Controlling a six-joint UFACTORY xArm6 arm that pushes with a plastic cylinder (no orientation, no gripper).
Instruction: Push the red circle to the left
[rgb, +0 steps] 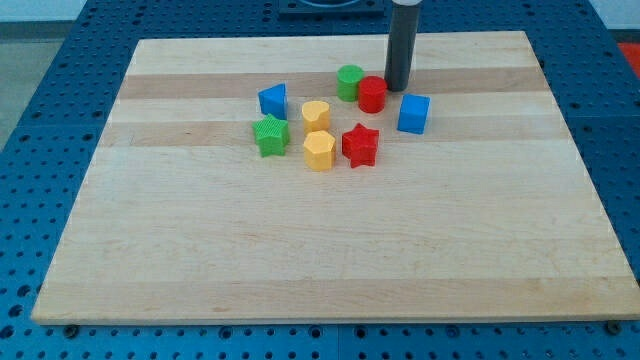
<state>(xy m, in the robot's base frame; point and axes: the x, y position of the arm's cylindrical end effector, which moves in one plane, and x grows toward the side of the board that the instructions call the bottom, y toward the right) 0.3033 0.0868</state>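
The red circle (372, 94) stands on the wooden board (330, 250) near the view's top centre, touching a green circle (350, 82) on its left. My tip (396, 88) is right beside the red circle's right edge, touching it or nearly so. The rod rises straight up out of the view's top.
A blue cube (413, 114) lies right of and below the tip. A red star (360, 145), a yellow hexagon (319, 151), a yellow heart-like block (316, 114), a green star (270, 135) and a blue triangle-like block (273, 100) lie left and below.
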